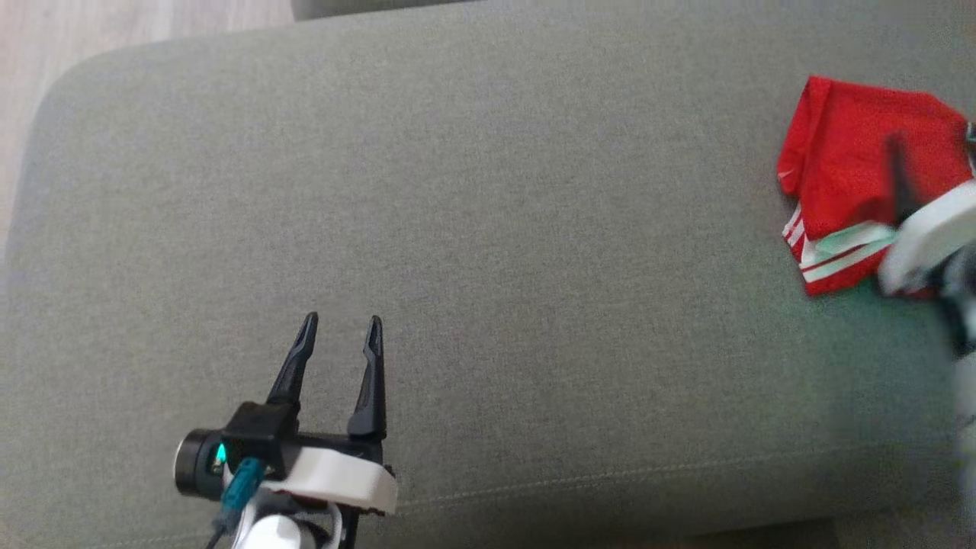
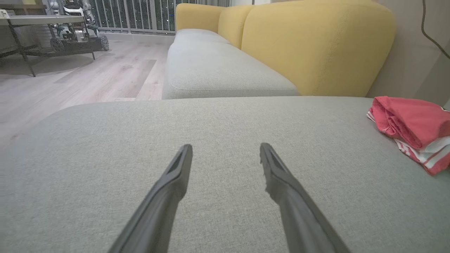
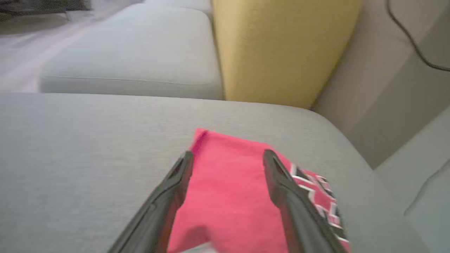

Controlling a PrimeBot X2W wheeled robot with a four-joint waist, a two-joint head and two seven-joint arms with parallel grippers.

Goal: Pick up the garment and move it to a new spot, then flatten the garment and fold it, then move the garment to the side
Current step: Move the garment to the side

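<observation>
A folded red garment [image 1: 854, 145] with white stripes lies at the right end of the grey seat cushion [image 1: 488, 229]. My right gripper [image 1: 903, 175] shows blurred at the right edge, over the garment. In the right wrist view the right gripper [image 3: 227, 156] is open, its fingers spread above the red garment [image 3: 228, 196] with nothing held between them. My left gripper [image 1: 341, 320] is open near the cushion's front left, far from the garment. In the left wrist view the left gripper [image 2: 225, 147] hovers over bare cushion, with the garment [image 2: 411, 123] off to the right.
Yellow backrest cushions [image 2: 316, 45] rise behind the seat, and another grey seat [image 2: 218, 70] runs on beyond it. Wooden floor [image 2: 88, 77] lies past the cushion's left edge, with a table and wheeled equipment [image 2: 70, 35] far off. A cable [image 3: 411, 38] hangs on the wall.
</observation>
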